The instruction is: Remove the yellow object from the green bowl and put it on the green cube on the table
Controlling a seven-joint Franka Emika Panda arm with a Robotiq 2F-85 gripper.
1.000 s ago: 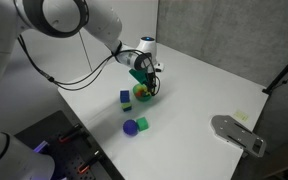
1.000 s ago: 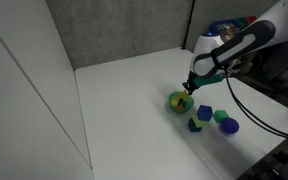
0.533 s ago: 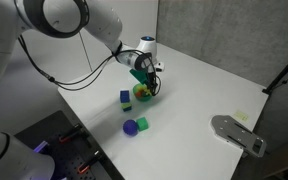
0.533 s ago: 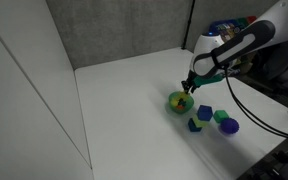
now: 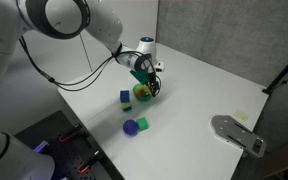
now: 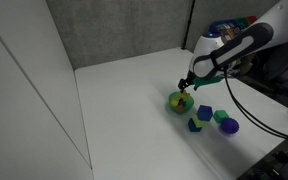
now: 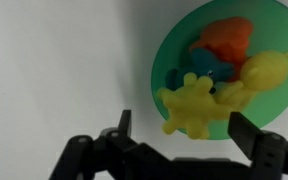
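In the wrist view the green bowl (image 7: 169, 60) holds a yellow, star-shaped object (image 7: 192, 105) at its near rim, among orange, blue and another rounded yellow piece. My gripper (image 7: 184, 130) is open, with one finger on each side of the yellow object and not touching it. In both exterior views the gripper (image 5: 147, 82) (image 6: 187, 86) hangs just over the bowl (image 5: 144, 96) (image 6: 178, 102). The green cube (image 5: 143, 123) (image 6: 221, 117) sits on the white table (image 5: 204, 90) beside a purple round piece (image 5: 131, 127), well apart from the bowl.
A blue block (image 5: 124, 97) stands close to the bowl. A grey flat fixture (image 5: 236, 131) lies near one table edge. A white wall and a grey wall border the table at the back. The arm's cable loops over the table beside the bowl.
The arm has stayed above the bowl while its jaws have spread open. The bowl, the blocks and the purple piece have not moved.
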